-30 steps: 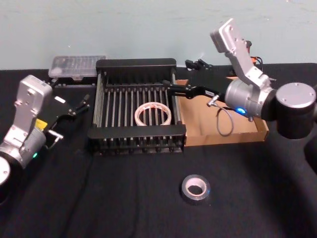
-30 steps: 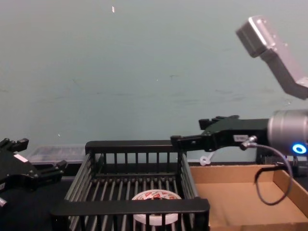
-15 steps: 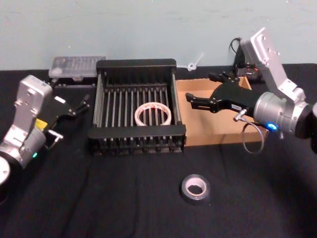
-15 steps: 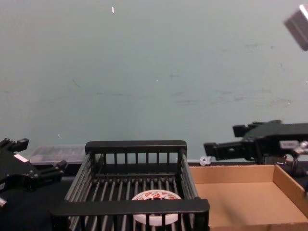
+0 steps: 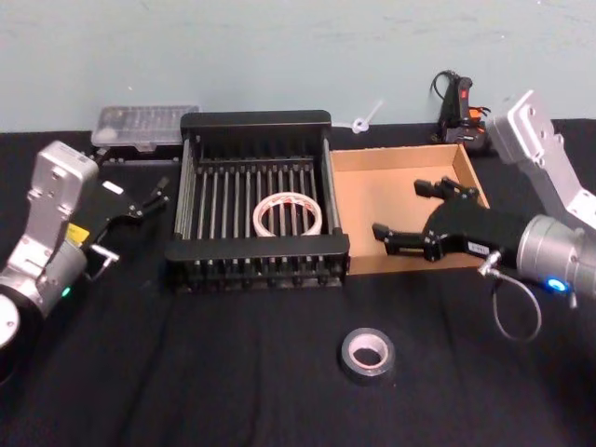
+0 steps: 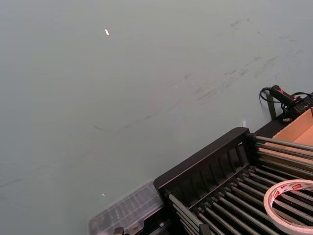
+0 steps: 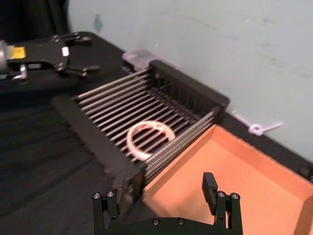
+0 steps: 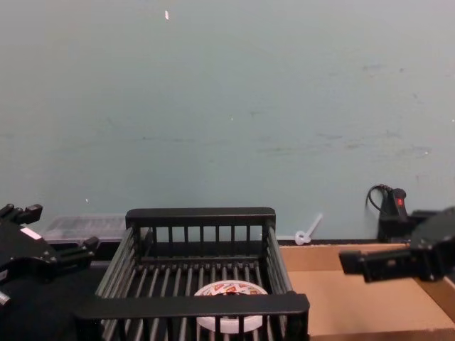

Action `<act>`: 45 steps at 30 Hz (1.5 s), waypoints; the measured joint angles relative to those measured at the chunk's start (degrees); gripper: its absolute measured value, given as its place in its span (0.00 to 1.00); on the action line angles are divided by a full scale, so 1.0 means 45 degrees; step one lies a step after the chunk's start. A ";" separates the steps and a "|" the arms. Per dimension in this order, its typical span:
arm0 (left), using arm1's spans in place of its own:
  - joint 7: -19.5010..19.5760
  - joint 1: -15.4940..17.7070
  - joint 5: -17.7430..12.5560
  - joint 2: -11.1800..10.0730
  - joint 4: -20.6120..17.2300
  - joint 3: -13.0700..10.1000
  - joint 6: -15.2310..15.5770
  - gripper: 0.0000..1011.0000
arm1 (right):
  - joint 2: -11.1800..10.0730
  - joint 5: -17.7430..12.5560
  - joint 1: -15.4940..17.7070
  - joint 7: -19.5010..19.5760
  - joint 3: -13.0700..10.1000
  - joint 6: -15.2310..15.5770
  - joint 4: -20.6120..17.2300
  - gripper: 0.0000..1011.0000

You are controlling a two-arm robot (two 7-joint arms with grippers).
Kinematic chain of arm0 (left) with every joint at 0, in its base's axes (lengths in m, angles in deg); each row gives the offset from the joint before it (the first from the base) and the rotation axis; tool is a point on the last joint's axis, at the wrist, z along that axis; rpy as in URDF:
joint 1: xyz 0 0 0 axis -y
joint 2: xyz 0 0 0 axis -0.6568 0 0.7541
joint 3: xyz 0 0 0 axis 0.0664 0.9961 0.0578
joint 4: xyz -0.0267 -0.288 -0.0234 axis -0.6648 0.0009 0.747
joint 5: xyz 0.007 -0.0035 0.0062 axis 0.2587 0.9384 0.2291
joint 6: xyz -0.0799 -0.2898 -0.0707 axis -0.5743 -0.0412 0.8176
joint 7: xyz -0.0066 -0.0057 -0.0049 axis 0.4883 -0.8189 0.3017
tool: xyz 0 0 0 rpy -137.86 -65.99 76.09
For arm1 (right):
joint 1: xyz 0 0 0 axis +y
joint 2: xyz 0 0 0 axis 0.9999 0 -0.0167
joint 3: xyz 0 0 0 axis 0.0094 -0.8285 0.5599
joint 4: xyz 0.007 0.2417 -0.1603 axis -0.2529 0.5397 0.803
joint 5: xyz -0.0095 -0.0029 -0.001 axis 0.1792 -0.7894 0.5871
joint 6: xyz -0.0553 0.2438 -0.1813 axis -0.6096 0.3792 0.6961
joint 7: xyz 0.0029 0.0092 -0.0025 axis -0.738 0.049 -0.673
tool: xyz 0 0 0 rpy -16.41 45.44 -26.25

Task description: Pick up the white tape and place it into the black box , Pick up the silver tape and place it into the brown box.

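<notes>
Two rolls of tape are on view, and they lie well apart. The white tape (image 5: 288, 214) lies flat on the slatted bottom of the black box (image 5: 257, 253), a little toward the 3 o'clock side of its middle, with the red-and-white print of its inner core showing in the chest view (image 8: 231, 289). The silver tape (image 5: 367, 354) sits flat on the black tablecloth (image 5: 223, 372), at about 5 o'clock from the black box and apart from its near rim. Nothing touches either roll.

Just beside the black box, on its 3 o'clock side and touching it, stands the brown box (image 5: 372, 186), whose floor is bare.

Over the near right part of the brown box hangs the right gripper (image 5: 410, 219), its two fingers spread wide with nothing between them; it points toward 9 o'clock, and the silver tape lies at about 7 o'clock from it. The right wrist view shows the same parted fingers (image 7: 210, 188) above the corner where the two boxes meet.

At 9 o'clock from the black box, off its side, the left gripper (image 5: 149, 200) is parked with its fingers apart and empty. A clear plastic container (image 5: 144, 123) rests at 11 o'clock from the black box, against the wall.
</notes>
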State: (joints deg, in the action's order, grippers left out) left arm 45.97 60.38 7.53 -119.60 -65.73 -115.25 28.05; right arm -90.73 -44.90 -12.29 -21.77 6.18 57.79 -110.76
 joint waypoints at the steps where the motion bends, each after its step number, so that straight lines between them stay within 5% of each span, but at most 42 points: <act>1: 0.0000 0.0000 0.0000 0.0000 0.0000 0.0000 0.0000 0.99 | -0.0110 -0.0100 0.0144 -0.0050 0.0009 0.0080 -0.0131 0.99; 16: 0.0000 -0.0001 0.0000 0.0000 0.0000 0.0000 0.0000 0.99 | -0.0772 -0.0851 0.0685 -0.0167 0.0500 0.0979 -0.0446 0.99; 45: 0.0000 0.0000 0.0001 0.0000 0.0000 0.0000 0.0000 0.99 | -0.1412 -0.0855 -0.0345 -0.0843 0.2269 0.2255 0.0252 0.99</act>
State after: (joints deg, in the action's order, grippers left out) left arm 45.97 60.38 7.54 -119.60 -65.73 -115.24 28.05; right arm -97.08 -48.74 -13.85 -25.57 16.39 67.94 -109.62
